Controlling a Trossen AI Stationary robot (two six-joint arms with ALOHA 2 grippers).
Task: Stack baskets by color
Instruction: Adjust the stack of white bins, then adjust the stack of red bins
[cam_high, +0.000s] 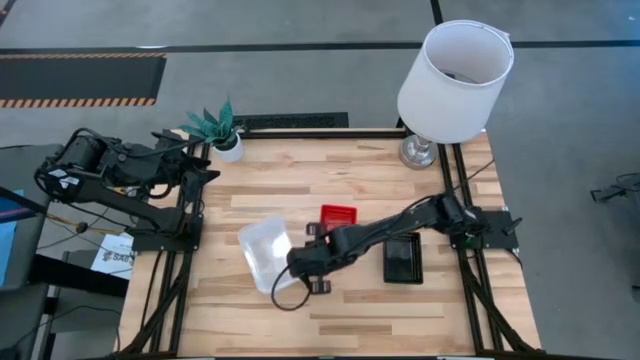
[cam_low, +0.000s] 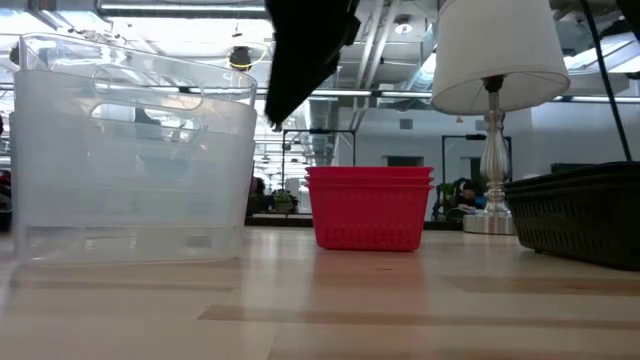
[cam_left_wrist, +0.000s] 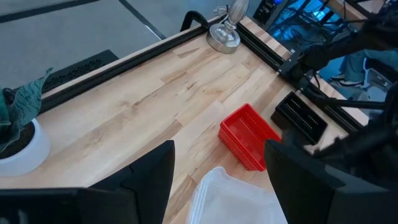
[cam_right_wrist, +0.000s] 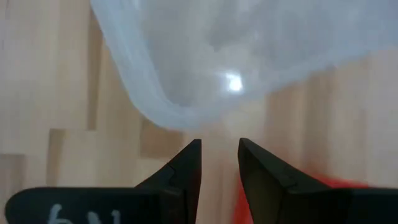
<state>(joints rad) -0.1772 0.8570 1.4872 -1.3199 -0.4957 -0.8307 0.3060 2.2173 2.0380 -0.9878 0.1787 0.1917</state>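
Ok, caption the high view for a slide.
Right arm's fingers open beside clear baskets; red and black stacks nearby.

Light: bright, even, from ceiling strips (cam_low: 150, 12) overhead.
Glare: spot on clear basket (cam_right_wrist: 234, 82).
Blur: right wrist view soft.

Right arm stretches across the pale wooden table (cam_high: 350, 180), its gripper (cam_high: 298, 262) hanging just beside the clear see-through plastic basket (cam_high: 263, 253). Red mesh basket (cam_high: 338, 215) sits behind it, black mesh basket (cam_high: 403, 259) alongside. Left arm waits folded at the table's left edge.
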